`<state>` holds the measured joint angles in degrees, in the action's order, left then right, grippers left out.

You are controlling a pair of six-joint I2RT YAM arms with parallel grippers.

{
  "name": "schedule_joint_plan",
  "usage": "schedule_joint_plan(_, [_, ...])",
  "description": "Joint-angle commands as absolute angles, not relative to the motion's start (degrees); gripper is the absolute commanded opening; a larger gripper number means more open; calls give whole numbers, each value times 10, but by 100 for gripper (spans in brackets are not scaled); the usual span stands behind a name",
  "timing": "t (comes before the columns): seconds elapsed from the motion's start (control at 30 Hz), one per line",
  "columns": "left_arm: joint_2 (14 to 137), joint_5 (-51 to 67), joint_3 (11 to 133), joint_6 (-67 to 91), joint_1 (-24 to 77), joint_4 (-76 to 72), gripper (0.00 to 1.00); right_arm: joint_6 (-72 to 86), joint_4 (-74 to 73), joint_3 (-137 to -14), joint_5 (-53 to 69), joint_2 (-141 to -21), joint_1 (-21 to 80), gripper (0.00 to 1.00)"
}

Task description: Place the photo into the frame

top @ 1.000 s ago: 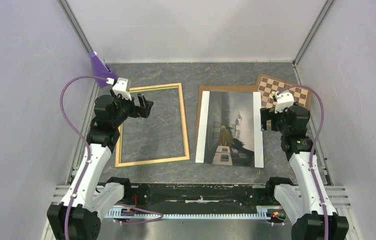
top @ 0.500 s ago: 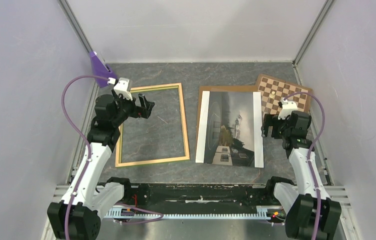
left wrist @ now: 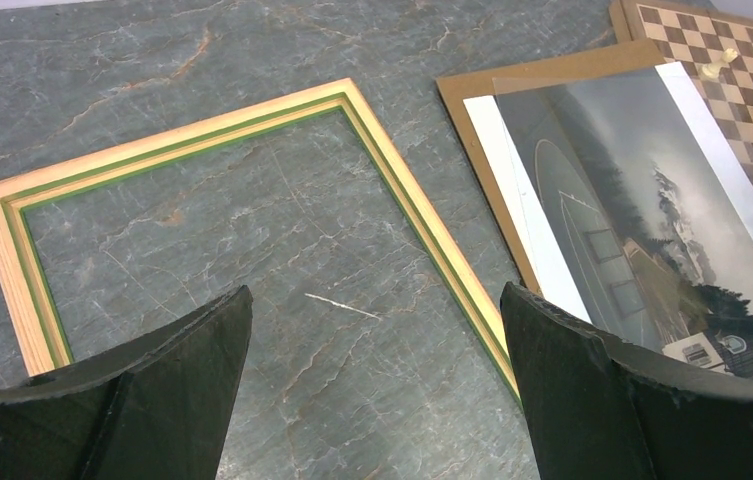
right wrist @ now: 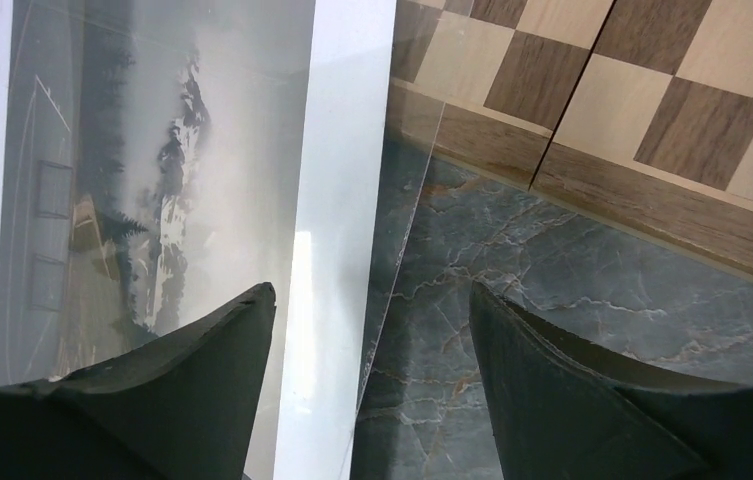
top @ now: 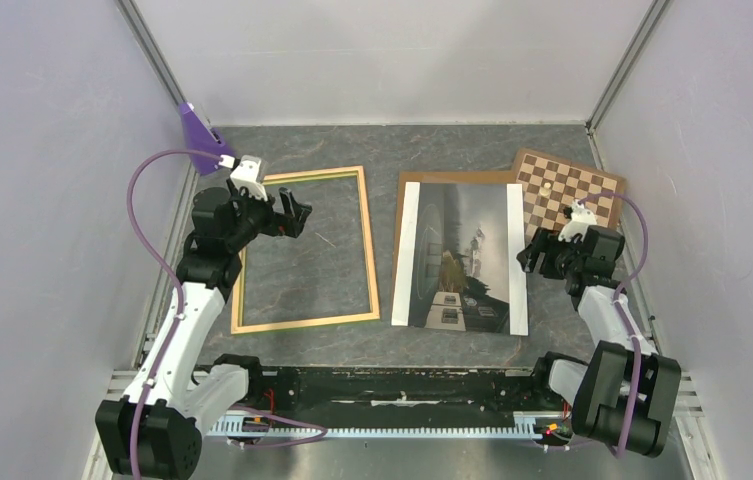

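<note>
L gripper (left wrist: 374,295) wide, empty, above frame (left wrist: 189,122); R gripper (right wrist: 372,290) wide astride photo (right wrist: 152,150) edge

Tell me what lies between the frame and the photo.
Between the frame and the photo: a bare strip of table, then the exposed edge of the brown panel. Top view shows it.

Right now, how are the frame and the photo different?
The frame is an open pale wood outline with the table showing through; the photo is a solid glossy sheet, dark with white side strips. The frame lies straight on the table at the left; the photo lies on a brown panel at the right. Both are rectangles lying flat, much alike in size.
</note>
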<state>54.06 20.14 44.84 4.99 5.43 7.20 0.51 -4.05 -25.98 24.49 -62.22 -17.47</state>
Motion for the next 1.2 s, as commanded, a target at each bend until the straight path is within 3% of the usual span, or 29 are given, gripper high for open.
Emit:
schedule_joint_plan(0.0, [545,221,452,25,53,54,100,37,35,-249,290,-646,-189,74])
schedule_joint_plan(0.17, [549,225,451,25,53,53,100,65,98,-227,345,-679,-207,72])
schedule_joint_plan(0.8, [555,230,449,22,53,51,100,113,229,-225,429,-797,-245,52])
schedule_joint_plan(1.17, [561,230,449,20,53,51,100,141,273,-235,450,-825,-250,48])
